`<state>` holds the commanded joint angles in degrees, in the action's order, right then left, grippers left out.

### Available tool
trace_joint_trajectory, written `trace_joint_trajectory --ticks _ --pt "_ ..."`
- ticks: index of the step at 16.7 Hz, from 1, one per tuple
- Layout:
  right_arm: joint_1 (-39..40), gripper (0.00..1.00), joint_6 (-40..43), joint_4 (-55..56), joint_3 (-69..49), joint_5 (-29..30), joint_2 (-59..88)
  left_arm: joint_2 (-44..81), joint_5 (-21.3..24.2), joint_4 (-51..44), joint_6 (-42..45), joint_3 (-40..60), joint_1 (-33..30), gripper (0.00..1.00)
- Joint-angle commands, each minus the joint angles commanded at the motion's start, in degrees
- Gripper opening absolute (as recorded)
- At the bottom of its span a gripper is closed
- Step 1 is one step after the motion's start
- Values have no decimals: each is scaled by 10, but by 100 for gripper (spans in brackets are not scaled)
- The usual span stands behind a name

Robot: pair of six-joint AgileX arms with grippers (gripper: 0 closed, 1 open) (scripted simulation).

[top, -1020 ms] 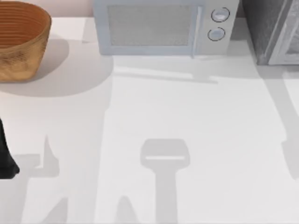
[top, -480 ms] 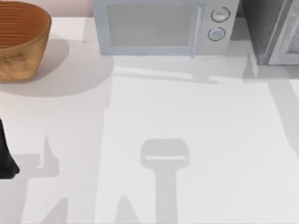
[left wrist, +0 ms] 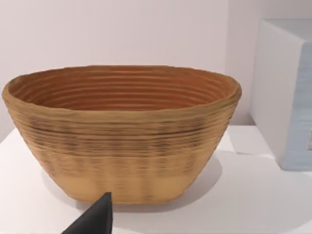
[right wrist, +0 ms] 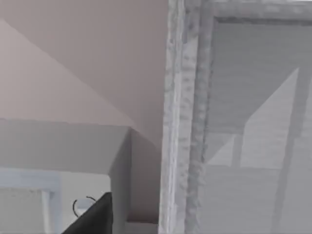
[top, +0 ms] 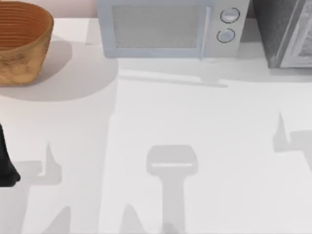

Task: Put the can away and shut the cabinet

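The can is out of view. The grey cabinet (top: 285,34) stands at the table's back right corner. In the right wrist view its panelled door (right wrist: 253,122) and pale frame (right wrist: 178,122) are close in front, and one dark fingertip (right wrist: 95,214) of my right gripper points toward them. I cannot tell whether the door sits flush. My left arm (top: 6,168) is parked at the table's left edge. One dark fingertip (left wrist: 100,214) of its gripper points at the basket.
A woven wicker basket (top: 22,41) sits at the back left, seen close in the left wrist view as a basket (left wrist: 122,131) with nothing visible inside. A pale microwave (top: 168,29) with two knobs stands at the back centre, beside the cabinet.
The right arm's shadow has slid from the foot of the cabinet toward the front along the table's right side. The left arm has stayed put.
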<state>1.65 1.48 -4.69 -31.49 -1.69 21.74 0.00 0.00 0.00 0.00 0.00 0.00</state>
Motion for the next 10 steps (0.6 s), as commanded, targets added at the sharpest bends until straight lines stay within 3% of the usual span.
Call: trace_joint_trajectory --ticks 5,10 --pt "-11 100 -8 35 232 10 -157 0 0 0 0 0 0 100" --pt "-16 100 -15 47 315 17 -217 0 0 0 0 0 0 100"
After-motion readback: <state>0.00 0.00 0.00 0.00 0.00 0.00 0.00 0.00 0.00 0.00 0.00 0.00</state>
